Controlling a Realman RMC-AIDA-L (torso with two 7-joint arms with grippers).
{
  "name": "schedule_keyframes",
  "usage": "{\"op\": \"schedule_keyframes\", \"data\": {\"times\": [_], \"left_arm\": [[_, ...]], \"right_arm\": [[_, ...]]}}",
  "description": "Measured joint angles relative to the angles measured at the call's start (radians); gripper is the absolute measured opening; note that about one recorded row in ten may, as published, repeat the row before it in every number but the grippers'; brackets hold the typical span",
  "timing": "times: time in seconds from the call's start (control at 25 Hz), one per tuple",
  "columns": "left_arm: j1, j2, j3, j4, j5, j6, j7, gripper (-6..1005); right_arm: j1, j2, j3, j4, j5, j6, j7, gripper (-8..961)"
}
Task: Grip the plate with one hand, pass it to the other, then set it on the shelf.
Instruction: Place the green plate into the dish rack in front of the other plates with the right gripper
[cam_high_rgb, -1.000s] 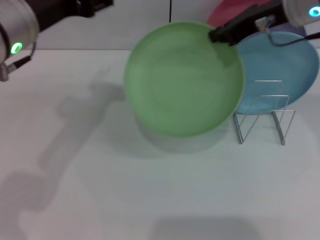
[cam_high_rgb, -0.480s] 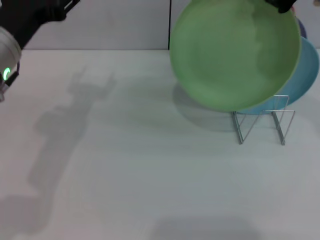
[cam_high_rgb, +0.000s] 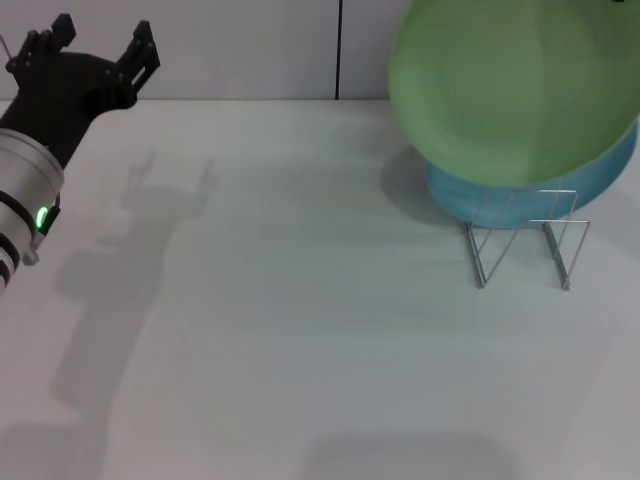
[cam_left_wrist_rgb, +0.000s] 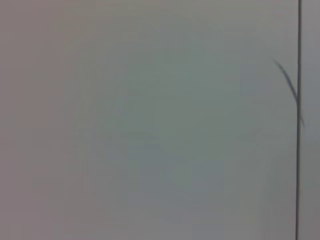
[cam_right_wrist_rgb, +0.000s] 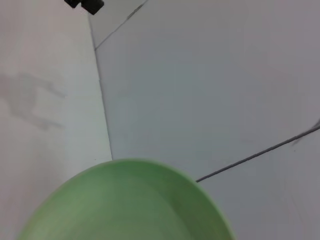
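The light green plate (cam_high_rgb: 510, 90) hangs tilted in the air at the far right, above and in front of the wire shelf (cam_high_rgb: 525, 240). Its upper rim runs past the top edge of the head view. My right gripper holds it there, out of the head view. The right wrist view shows mostly the table and wall, with the plate's rim and bowl (cam_right_wrist_rgb: 130, 205) at the bottom. My left gripper (cam_high_rgb: 95, 45), black with a silver wrist and green light, is open and empty at the far left, well away from the plate.
A light blue plate (cam_high_rgb: 590, 180) stands in the shelf behind the green plate. The white table (cam_high_rgb: 300, 320) stretches between the left arm and the shelf. A wall with a dark seam stands behind.
The green plate has moved right and up, from mid-table to over the shelf and blue plate. The right gripper left the head view. The left arm came down a little at the far left, fingers spread.
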Motion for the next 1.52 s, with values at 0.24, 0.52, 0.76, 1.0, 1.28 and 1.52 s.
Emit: {"op": "schedule_keyframes", "data": {"times": [0.24, 0.52, 0.76, 1.0, 1.28, 1.52], "left_arm": [[-0.019, 0.0, 0.006, 0.028, 0.0, 0.011, -0.01, 813], [-0.023, -0.002, 0.008, 0.034, 0.0, 0.01, -0.026, 813], [-0.028, -0.002, 0.018, 0.041, 0.0, 0.006, -0.026, 813], [-0.036, -0.002, 0.033, 0.046, 0.0, 0.004, -0.026, 813], [-0.036, -0.002, 0.044, 0.048, 0.0, 0.003, -0.026, 813], [-0.037, -0.002, 0.049, 0.048, 0.0, 0.003, -0.026, 813]], "right_arm": [[-0.015, 0.002, -0.006, -0.017, -0.005, -0.024, -0.032, 26], [-0.047, 0.005, 0.006, -0.017, -0.004, -0.03, -0.122, 26], [-0.055, 0.006, 0.022, -0.017, 0.019, -0.025, -0.183, 26], [-0.061, 0.006, 0.013, -0.016, 0.022, -0.029, -0.222, 26], [-0.072, 0.007, 0.01, -0.018, 0.022, -0.033, -0.242, 27], [-0.084, 0.009, 0.01, -0.016, 0.018, -0.034, -0.266, 24]]}}
